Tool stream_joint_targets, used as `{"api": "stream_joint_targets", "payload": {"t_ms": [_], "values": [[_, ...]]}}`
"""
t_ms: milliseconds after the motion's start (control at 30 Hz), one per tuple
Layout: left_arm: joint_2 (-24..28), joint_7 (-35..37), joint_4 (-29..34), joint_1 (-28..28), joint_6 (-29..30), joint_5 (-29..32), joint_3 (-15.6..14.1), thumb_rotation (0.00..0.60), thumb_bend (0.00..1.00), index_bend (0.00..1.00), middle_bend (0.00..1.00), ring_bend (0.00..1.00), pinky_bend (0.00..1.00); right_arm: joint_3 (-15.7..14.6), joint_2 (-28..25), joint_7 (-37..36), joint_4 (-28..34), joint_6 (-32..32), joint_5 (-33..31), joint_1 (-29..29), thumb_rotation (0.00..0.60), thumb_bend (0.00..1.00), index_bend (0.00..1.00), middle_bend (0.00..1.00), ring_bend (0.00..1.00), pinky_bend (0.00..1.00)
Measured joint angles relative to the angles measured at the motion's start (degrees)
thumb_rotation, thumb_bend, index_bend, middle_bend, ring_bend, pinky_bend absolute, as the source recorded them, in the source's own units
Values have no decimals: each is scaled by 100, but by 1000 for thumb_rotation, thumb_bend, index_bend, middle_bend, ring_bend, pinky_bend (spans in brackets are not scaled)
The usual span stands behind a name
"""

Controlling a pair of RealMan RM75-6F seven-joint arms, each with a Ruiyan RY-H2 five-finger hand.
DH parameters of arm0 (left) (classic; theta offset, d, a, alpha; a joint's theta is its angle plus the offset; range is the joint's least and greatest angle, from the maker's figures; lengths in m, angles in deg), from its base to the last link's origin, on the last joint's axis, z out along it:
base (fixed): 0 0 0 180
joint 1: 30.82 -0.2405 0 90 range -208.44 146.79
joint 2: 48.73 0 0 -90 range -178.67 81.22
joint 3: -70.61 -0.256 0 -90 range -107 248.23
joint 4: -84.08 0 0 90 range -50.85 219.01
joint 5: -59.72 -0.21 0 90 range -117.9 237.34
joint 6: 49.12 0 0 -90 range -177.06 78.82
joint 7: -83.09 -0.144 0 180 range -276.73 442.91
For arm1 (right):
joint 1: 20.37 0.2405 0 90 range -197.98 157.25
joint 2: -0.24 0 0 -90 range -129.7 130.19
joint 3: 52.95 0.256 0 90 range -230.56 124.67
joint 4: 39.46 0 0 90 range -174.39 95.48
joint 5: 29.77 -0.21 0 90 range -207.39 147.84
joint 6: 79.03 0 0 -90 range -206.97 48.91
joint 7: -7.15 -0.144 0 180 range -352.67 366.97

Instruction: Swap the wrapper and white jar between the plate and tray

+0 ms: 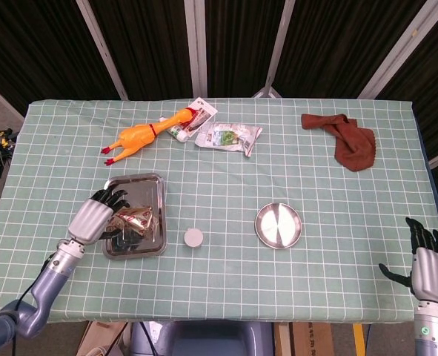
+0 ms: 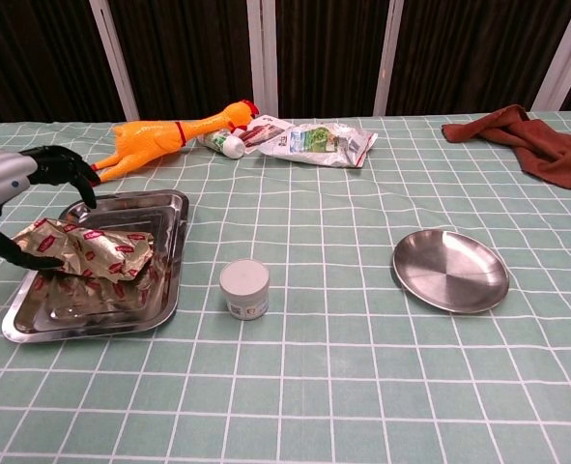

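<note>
Gold wrapper (image 2: 87,251) (red-labelled), white jar (image 2: 243,288), green-checked tablecloth (image 2: 343,387)

In the chest view the left robot hand (image 2: 14,193) is cut by the frame's left edge and the rust-brown crumpled cloth (image 2: 531,140) by the right, while the head view crops the right robot hand (image 1: 426,271) at its wrist.
</note>
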Motion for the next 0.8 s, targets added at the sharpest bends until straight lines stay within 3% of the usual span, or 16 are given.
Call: {"api": "stream_joint_targets", "payload": {"t_ms": [200,333,433,567,800], "values": [[1231,-891,2170,-155,-140,442,64,600,196,291,115,19,184,-13,-3,50,4,-1,10,4,600,154,107,117,140,0],[2337,-1428,3748,-394,-139,840,53,600,197,279,104,19,184,-75,-30,97,9,-11,120,12,600,155,107,113,130,0],[3027,-1651,4456,-766,105,1065,16,600,197,277,101,19,184,-184,-90,189,-11,-73,298,42,600,155,107,112,114,0],[3225,-1644,4554,-1288,630,1155,-44,600,196,277,102,19,184,-327,-133,223,-17,-132,640,100,600,154,107,112,114,0],[3046,-1193,3880,-1729,1077,1075,-78,600,196,272,102,19,184,-603,-177,452,561,-342,1379,317,600,154,107,112,114,0]]}}
